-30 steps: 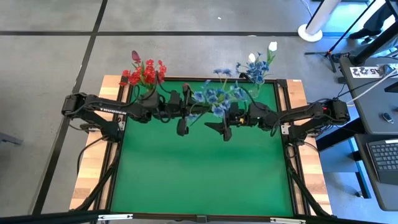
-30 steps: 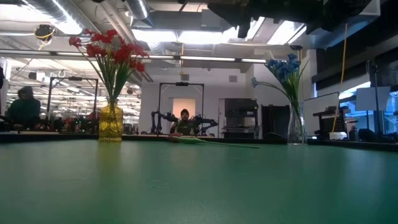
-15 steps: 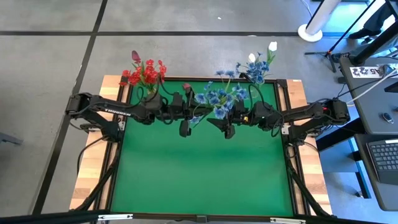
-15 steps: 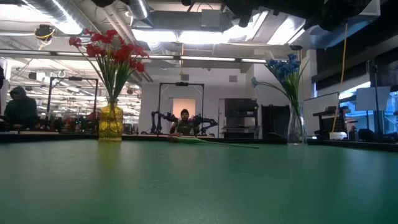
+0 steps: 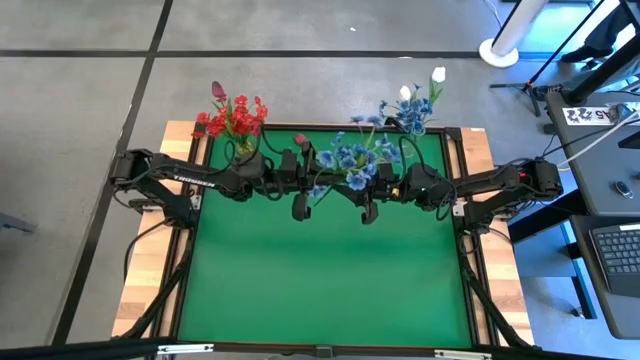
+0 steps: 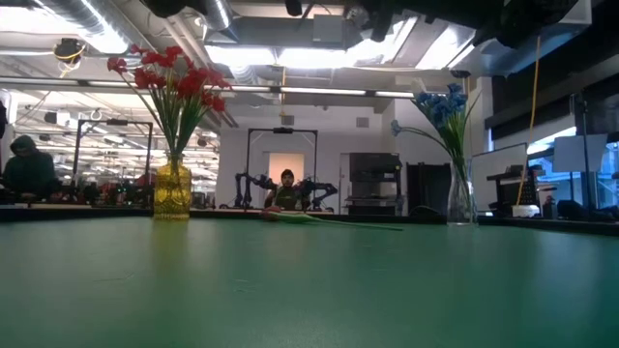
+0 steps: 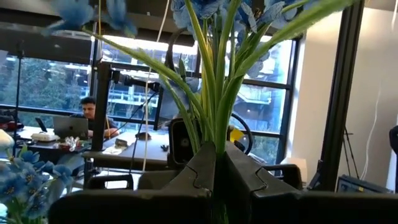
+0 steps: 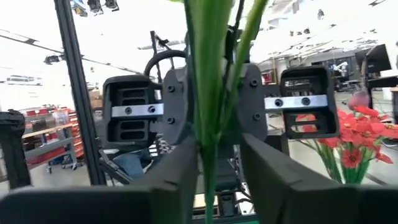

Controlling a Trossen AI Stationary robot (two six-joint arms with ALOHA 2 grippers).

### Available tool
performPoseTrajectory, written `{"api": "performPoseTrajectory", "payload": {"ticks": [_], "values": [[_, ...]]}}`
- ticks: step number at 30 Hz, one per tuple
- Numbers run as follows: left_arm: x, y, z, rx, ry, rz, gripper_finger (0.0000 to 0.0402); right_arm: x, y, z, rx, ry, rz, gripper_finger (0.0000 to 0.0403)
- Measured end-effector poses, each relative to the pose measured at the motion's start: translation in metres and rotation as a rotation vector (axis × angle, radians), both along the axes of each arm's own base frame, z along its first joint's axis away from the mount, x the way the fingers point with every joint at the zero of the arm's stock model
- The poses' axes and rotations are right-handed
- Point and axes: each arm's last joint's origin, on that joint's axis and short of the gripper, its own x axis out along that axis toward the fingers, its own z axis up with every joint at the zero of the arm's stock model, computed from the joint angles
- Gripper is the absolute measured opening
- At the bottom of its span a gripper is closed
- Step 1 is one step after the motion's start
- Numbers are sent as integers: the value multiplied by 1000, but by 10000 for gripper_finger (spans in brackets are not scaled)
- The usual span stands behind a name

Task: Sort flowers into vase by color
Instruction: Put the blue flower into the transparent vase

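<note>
A bunch of blue blossoms [image 5: 347, 163] on green stems stands upright in the air between my two arms, over the far half of the green table. My left gripper [image 7: 219, 155] and my right gripper [image 8: 219, 146] face each other, and the left is shut on its stems while the right is still closing. A yellow vase [image 6: 173, 190] with red flowers [image 5: 232, 118] stands at the far left. A clear vase [image 6: 460, 201] with blue and white flowers [image 5: 413, 108] stands at the far right. A red-pink tulip bud [image 5: 298, 140] lies on the table by the far edge. My left gripper pinches the gathered green stems [image 7: 217, 134] between its two fingers, below the blossoms. It comes level from the table's left, with the fingers across the stems. The bunch stands upright, clear of the table. My right gripper has the same stems [image 8: 208, 134] between its two fingers, coming level from the table's right. The fingers lie across the upright stems, which run on below them.
The tulip's stem [image 6: 338, 222] lies along the table's far edge between the two vases. The green mat [image 5: 320, 280] stretches toward the near edge. Wooden boards [image 5: 140, 290] flank it. People sit in the room beyond [image 6: 286, 188].
The right gripper has gone a little upward at the blue bunch, which stays upright between the two grippers. The left arm has reached farther in, and the red-pink bud on the table has come into sight behind it.
</note>
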Motion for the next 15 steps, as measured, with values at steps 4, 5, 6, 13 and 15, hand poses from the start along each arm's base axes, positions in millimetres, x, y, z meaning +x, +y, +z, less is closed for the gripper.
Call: {"api": "performPoseTrajectory", "payload": {"ticks": [4, 5, 6, 13, 15], "values": [[0, 0, -1, -5, 8, -1, 8, 0, 1, 0, -13, 4, 22, 63], [0, 0, -1, -10, 13, -1, 10, 0, 1, -1, -20, 6, 20, 47], [0, 0, -2, -19, 16, 3, 13, 0, 1, -1, -29, 7, 18, 31], [2, -3, -5, -3, 59, -1, 84, -3, 0, 2, -52, 30, 3, 22], [2, -5, -6, -4, 66, -5, 111, -6, 0, 4, -58, 43, -4, 12]]}}
